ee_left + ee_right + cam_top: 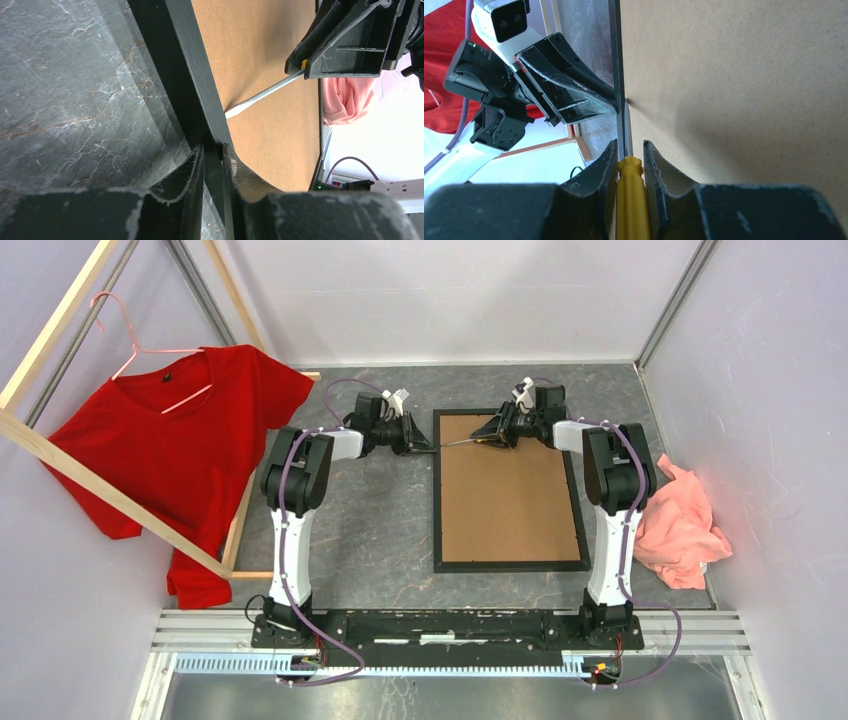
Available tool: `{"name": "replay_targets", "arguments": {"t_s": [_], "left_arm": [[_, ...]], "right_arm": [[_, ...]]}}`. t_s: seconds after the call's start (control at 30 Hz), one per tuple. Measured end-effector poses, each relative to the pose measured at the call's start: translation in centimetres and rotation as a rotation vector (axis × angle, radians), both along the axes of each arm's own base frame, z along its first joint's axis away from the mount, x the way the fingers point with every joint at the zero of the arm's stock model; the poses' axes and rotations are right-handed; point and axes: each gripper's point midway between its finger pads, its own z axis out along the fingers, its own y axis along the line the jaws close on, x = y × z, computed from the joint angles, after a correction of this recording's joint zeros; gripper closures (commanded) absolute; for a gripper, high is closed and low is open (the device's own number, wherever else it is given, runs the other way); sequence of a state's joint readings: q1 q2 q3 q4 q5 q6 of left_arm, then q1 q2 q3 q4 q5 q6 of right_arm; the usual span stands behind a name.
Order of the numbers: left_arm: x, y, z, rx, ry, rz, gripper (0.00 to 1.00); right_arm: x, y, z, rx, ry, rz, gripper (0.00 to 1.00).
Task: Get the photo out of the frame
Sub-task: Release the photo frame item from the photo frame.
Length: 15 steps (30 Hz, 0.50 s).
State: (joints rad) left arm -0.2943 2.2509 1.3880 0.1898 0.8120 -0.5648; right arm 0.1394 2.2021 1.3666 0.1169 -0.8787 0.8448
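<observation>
Photo: not visible in any view. The frame [437, 490] lies face down on the grey stone-patterned table [370, 530], brown backing board [505, 490] up and filling the opening, so I judge the photo sits beneath that board, below both sets of fingers. Frame long axis runs straight away from my bases; it lies between the two arms, nearer the right one. My left gripper [212, 150] comes at the far end of the left rail from outside. Its fingers stand narrow, one each side of the rail, and as far as the left wrist view shows they pinch it. My right gripper [630, 150] reaches in over the board from the right and is clamped on the yellow handle of a flat-blade screwdriver [260, 95]. The shaft lies crosswise to the frame's long axis, pointing left. Its tip rests at the seam where board meets the inner edge of the left rail, just beside my left fingertips along that rail. Key relation: blade tip and holding fingers face each other across the same rail, one inside, one outside. Judgement: next comes levering the board edge up at that seam while the left holds the rail down. Risk: the blade skids over the board instead of biting under it. No retaining tabs can be made out.
</observation>
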Motion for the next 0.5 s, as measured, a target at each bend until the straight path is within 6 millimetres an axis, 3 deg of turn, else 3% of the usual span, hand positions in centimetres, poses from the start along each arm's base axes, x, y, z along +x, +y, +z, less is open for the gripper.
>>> {"name": "replay_targets", "arguments": {"t_s": [0.5], "left_arm": [[0.11, 0.1, 0.05, 0.003, -0.002, 0.009, 0.79]], "right_arm": [[-0.06, 0.43, 0.51, -0.012, -0.028, 0.014, 1.0]]}}
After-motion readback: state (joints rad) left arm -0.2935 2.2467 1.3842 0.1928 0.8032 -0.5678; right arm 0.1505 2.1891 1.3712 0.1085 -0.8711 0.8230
